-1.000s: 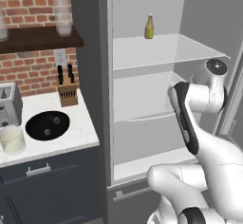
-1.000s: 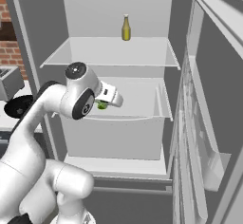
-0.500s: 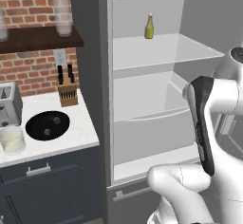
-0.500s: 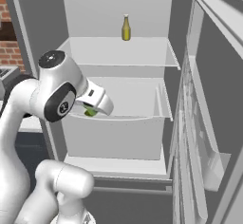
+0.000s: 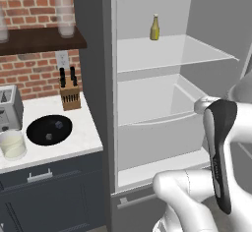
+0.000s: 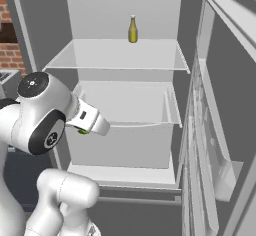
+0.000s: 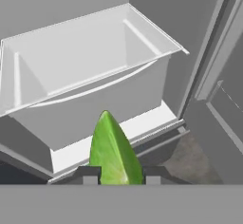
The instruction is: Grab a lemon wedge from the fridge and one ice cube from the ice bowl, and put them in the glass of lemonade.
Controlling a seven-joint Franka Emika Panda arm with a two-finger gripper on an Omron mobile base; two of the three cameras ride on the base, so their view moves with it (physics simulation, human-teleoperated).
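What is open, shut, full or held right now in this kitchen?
fridge: door open, shelves white.
yellow bottle: upright on the top shelf.
lemon wedge: held between the tool's tips, outside the fridge.
tool: shut on the wedge.
ice bowl: on the counter, a few cubes inside.
glass of lemonade: upright, full, beside the bowl.

A white counter (image 5: 86,135) is carrying 1 black ice bowl (image 5: 48,130), a glass of lemonade (image 5: 13,144), a toaster (image 5: 10,108) and a knife block (image 5: 70,96), while the fridge's upper shelf (image 6: 120,57) is bearing 1 yellow bottle (image 6: 132,29).
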